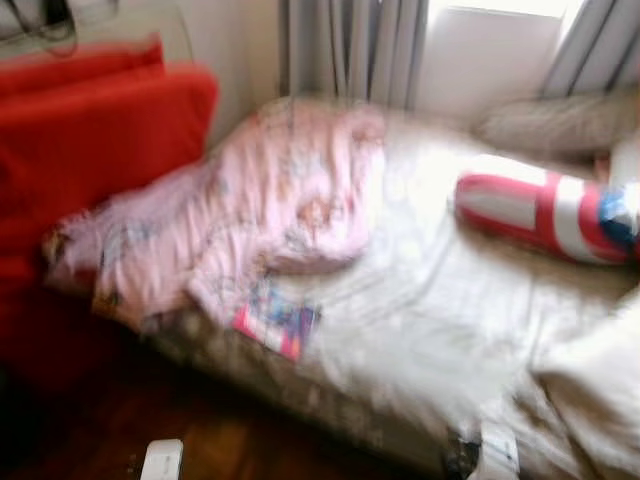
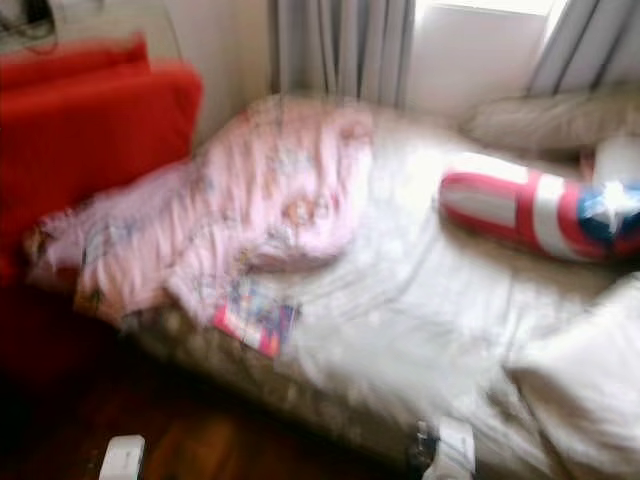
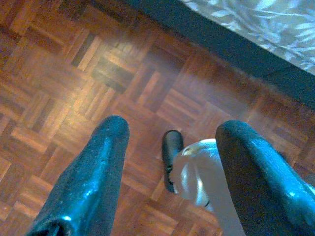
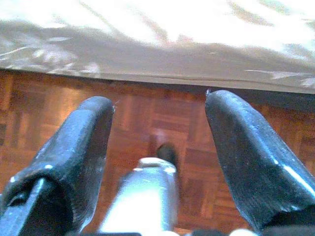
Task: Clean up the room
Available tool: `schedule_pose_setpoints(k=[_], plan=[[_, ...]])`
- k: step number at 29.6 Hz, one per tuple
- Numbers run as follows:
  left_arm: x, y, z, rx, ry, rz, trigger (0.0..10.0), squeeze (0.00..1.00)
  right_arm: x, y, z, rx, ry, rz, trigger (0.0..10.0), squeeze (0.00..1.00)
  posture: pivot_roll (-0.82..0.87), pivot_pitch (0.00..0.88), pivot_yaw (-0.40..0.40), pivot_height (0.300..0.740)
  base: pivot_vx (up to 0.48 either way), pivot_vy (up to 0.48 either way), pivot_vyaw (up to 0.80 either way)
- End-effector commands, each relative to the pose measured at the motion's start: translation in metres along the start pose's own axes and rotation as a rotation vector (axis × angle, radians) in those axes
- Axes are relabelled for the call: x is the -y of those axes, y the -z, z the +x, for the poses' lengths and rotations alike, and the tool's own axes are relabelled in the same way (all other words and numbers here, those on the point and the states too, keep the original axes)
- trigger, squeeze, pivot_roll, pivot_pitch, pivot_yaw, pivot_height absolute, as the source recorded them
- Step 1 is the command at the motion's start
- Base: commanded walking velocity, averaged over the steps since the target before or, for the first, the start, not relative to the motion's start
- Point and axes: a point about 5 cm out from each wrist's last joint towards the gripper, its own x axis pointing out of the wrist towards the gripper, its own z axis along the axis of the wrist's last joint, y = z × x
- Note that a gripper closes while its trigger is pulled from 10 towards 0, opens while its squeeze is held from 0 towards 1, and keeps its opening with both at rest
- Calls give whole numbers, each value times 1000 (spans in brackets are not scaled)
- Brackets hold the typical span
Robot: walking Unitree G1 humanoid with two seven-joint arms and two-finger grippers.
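A crumpled pink blanket (image 1: 265, 215) lies over the left part of a bed (image 1: 440, 320) covered in a pale sheet. At the bed's near edge, just below the blanket, rests a colourful book (image 1: 275, 320). A long red, white and blue cushion (image 1: 550, 215) lies at the bed's right. Both arms hang low over the parquet. My left gripper (image 3: 174, 132) is open above the floor with nothing between its fingers. My right gripper (image 4: 160, 103) is open too, close to the bed's side. The head views are blurred.
A red sofa or cushion stack (image 1: 90, 140) stands left of the bed. Beige pillows (image 1: 560, 120) lie at the bed's far right, with another (image 1: 590, 390) at the near right. Grey curtains (image 1: 350, 50) and a window are behind. Dark parquet floor (image 3: 59, 83) runs in front.
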Motion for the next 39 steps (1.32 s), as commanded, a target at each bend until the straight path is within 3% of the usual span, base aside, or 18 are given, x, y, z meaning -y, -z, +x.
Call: schedule_pose_setpoints(k=[1,6,21,39], plan=[[6,1,1,-12,22,16,10000,0,9,2,-2,-12,24,-2,10000,0,66,0,14,740,0,-446,-775],[6,2,1,-15,23,22,10000,0,9,3,-2,-14,28,0,10000,0,56,0,20,740,0,-398,-739],[6,4,0,-25,26,28,10000,0,10,5,-2,-14,24,-3,10000,0,55,0,20,740,0,0,-697],[6,2,1,-17,29,35,10000,0,9,2,-2,6,26,1,10000,0,45,0,22,740,0,-178,0]])
